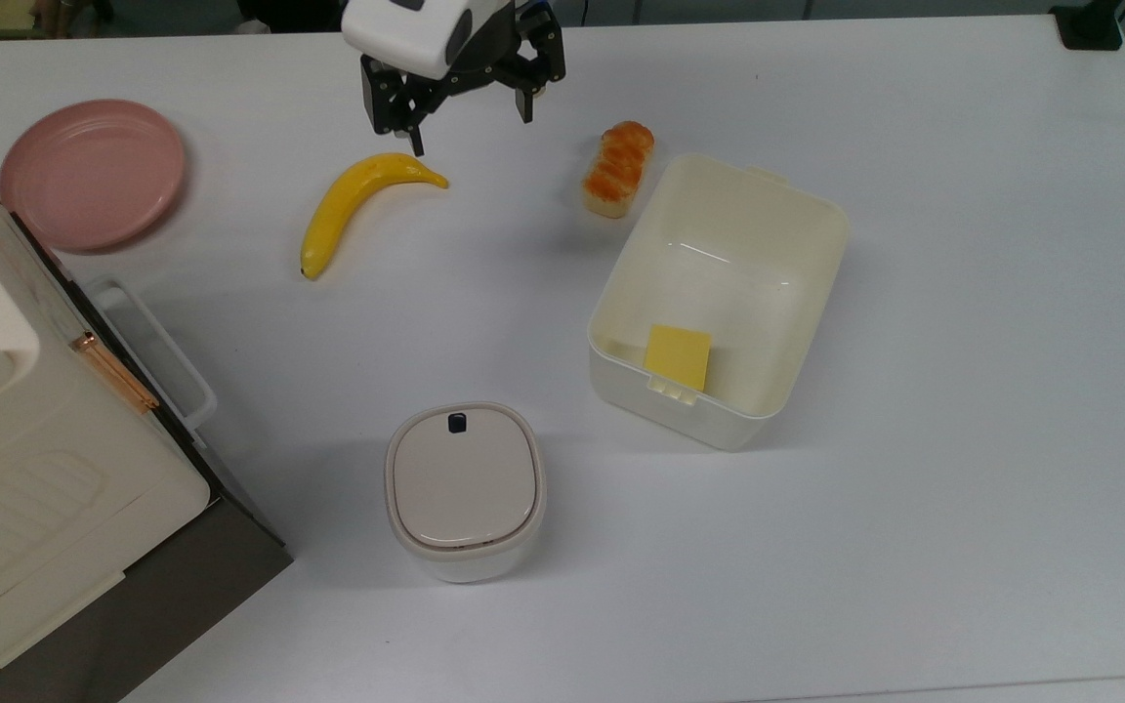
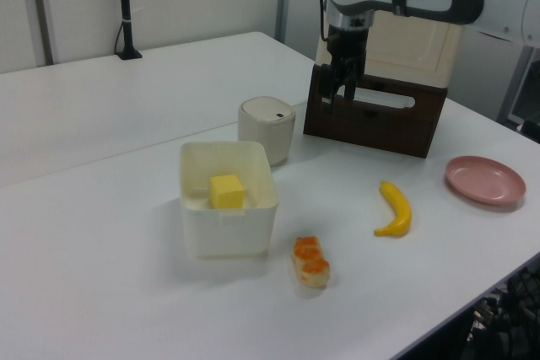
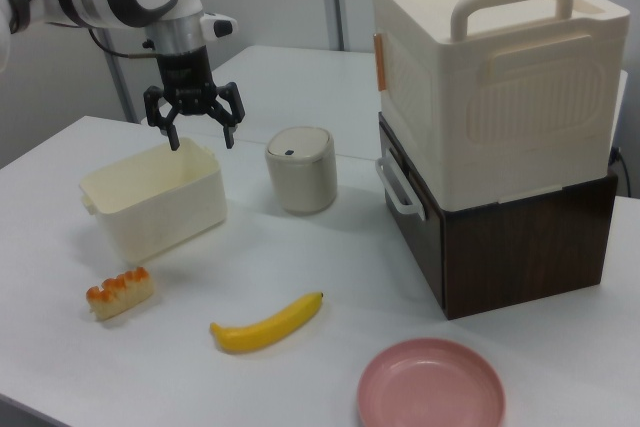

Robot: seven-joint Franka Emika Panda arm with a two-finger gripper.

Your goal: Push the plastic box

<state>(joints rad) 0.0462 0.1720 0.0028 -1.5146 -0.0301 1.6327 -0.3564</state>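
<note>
Nothing pushed yet, by my read: black two-finger gripper [image 1: 470,125] hangs in the air, fingers spread, holding nothing, no contact with anything.

Large cream-white rectangular plastic box [image 1: 719,298] with rounded corners sits on the white table [image 1: 963,391], open side up, roughly mid-table toward the top view's right, yellow square block [image 1: 678,357] inside against one short wall. In the top view the gripper is near the table's top edge, above the yellow banana [image 1: 359,203], well apart from the box. An orange-glazed bread roll [image 1: 617,168] lies just beside the box corner nearest the gripper; worth avoiding on approach.

Left to do, as I judge it: everything. Travel to the box, drop to wall height, make contact, push.

View differences:
- Right view: gripper [image 3: 195,115] clearly raised off the table, both fingers spread; box's [image 3: 152,200] outer wall and side tab seen; block hidden by the wall.
- Left view: block [image 2: 226,190] reads as a cube, not a flat patch.
- Top view: gives layout but not gripper height.

Also on the table: pink round plate [image 1: 92,172], small rounded white lidded container [image 1: 465,488], big cream appliance [image 3: 495,82].
</note>
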